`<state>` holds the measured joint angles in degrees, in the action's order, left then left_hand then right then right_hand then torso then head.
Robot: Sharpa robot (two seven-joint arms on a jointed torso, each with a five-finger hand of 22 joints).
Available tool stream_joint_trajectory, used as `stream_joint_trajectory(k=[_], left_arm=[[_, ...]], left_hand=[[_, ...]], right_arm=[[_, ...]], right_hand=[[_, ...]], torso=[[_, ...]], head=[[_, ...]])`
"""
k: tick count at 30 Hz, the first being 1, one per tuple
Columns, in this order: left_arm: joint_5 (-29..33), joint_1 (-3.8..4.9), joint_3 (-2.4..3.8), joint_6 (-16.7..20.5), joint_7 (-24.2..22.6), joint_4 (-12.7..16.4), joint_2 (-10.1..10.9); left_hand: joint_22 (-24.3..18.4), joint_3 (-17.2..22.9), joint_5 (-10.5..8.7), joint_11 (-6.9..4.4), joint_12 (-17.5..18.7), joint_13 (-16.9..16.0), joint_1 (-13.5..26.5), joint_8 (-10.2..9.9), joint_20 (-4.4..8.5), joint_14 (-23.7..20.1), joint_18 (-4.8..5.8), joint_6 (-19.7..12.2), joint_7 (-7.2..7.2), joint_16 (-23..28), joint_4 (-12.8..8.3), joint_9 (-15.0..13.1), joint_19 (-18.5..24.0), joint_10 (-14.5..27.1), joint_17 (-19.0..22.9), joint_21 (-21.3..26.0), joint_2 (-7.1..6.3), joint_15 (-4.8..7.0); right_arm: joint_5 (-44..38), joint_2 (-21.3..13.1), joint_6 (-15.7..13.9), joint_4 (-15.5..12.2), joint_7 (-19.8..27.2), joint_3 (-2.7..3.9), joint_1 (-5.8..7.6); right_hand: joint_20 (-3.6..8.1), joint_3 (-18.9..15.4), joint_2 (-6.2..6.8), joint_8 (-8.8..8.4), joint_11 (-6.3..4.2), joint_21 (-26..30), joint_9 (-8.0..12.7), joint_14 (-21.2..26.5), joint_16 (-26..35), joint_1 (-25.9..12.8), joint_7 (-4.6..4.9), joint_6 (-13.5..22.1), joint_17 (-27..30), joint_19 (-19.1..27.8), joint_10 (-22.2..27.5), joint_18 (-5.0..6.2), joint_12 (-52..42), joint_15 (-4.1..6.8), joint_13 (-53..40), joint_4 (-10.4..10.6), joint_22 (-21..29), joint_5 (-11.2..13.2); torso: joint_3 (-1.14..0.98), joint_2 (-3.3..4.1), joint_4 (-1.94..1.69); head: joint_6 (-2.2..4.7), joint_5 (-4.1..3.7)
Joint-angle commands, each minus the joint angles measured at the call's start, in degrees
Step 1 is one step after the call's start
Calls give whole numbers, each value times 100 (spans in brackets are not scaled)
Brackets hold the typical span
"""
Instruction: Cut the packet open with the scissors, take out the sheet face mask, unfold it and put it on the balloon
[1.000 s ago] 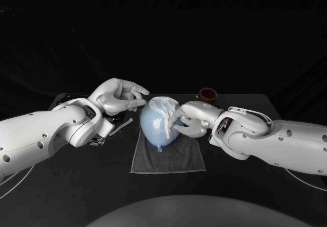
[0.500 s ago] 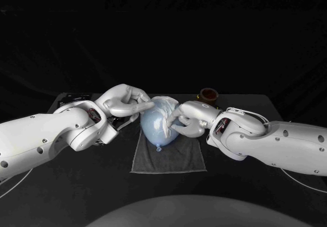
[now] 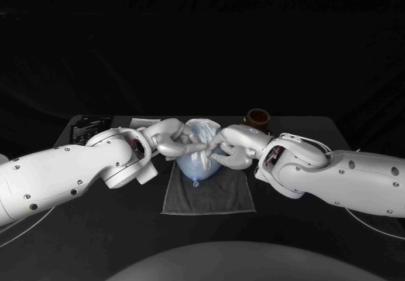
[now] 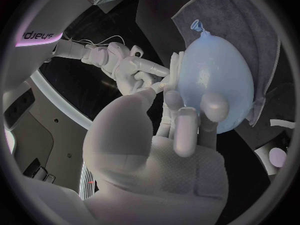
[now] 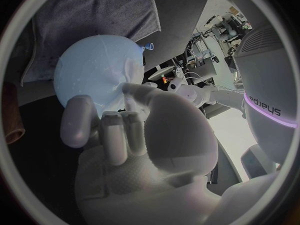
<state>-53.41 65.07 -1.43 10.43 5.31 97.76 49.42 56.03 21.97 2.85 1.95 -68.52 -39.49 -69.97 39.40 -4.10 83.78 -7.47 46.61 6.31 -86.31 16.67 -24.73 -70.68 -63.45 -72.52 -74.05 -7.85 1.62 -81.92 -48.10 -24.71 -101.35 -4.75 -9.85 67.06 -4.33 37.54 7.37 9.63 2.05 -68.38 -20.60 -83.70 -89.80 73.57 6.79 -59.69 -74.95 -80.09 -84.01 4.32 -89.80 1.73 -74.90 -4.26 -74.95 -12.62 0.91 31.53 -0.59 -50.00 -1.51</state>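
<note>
Balloon (image 3: 200, 168) axis near-to-far, knot (image 3: 196, 184) nearest robot

Counted on one black table (image 3: 101, 234): two hands, one balloon, one mask

Two white arms come in, each with one silver hand, so two hands: the left hand (image 3: 173, 139) and the right hand (image 3: 229, 145). There is one pale blue balloon (image 3: 198, 165), one crumpled white sheet face mask (image 3: 202, 126) and one grey towel (image 3: 211, 196). Towards the rear there is one brown container (image 3: 258, 116), one flat black card with pale print (image 3: 87, 126) and one white scrap (image 3: 145, 122)
</note>
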Motion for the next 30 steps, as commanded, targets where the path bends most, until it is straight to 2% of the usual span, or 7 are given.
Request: stream_joint_trajectory(k=[1, 12, 19, 23, 30], left_arm=[[-226, 3, -2, 155, 549, -16, -84], [-216, 4, -9, 405, 873, -48, -197], [-216, 4, -9, 453, 934, -41, -187], [-215, 4, -9, 454, 948, -36, -172], [-205, 4, -9, 405, 964, -35, -165]], left_hand=[[95, -68, -6, -5, -72, -148, 99, 5, 12, 175, 105, 50, -13, -35, 11, 12, -80, -97, -84, -59, -10, 10], [268, -282, -7, -75, -352, -745, 286, 123, 64, 245, 135, 207, -95, -58, 14, -38, -205, -431, -261, -157, -4, 72], [268, -337, -6, -88, -408, -864, 320, 158, 75, 253, 135, 217, -109, -59, 10, -62, -207, -484, -286, -158, -7, 83], [268, -350, -6, -97, -435, -922, 307, 180, 80, 255, 135, 225, -120, -58, 4, -76, -207, -511, -292, -157, -5, 89], [278, -326, -4, -132, -457, -995, -31, 261, 111, 264, 137, 184, -155, -51, -35, -138, -211, -502, -321, -159, -10, 123]], right_arm=[[16, 16, -46, 4, 18, 3, -4], [25, 21, -27, 13, 2, 3, -7], [17, -1, -14, 25, -30, 3, -7], [11, -28, -15, 25, -47, 3, -7], [41, -66, -97, -3, -40, 3, -7]], right_hand=[[-14, -42, -7, -23, 38, 29, -7, -630, -20, -43, 31, -2, -1505, 16, -599, 29, -20, -21, -1510, -1, -887, 33], [-17, -46, -9, -23, 42, 25, -9, -630, -20, -42, 34, -5, -1505, 14, -599, 28, -20, -25, -1510, -4, -888, 35], [-18, -46, -10, -22, 43, 30, -10, -630, -20, -38, 35, -6, -1505, 16, -599, 29, -20, -26, -1510, -8, -887, 34], [-18, -46, -10, -22, 43, 30, -10, -630, -20, -38, 35, -6, -1505, 16, -599, 29, -20, -26, -1510, -8, -887, 34], [-21, -49, -11, -16, 49, 25, -15, -630, -20, -32, 44, -18, -1505, 13, -599, 27, -20, -30, -1510, -16, -888, 33]], torso=[[3, -2, -5], [11, 2, -14], [14, -4, -13], [9, -4, -13], [5, -2, -7]], head=[[0, 3], [0, -6], [0, -5], [0, 1], [0, 9]])
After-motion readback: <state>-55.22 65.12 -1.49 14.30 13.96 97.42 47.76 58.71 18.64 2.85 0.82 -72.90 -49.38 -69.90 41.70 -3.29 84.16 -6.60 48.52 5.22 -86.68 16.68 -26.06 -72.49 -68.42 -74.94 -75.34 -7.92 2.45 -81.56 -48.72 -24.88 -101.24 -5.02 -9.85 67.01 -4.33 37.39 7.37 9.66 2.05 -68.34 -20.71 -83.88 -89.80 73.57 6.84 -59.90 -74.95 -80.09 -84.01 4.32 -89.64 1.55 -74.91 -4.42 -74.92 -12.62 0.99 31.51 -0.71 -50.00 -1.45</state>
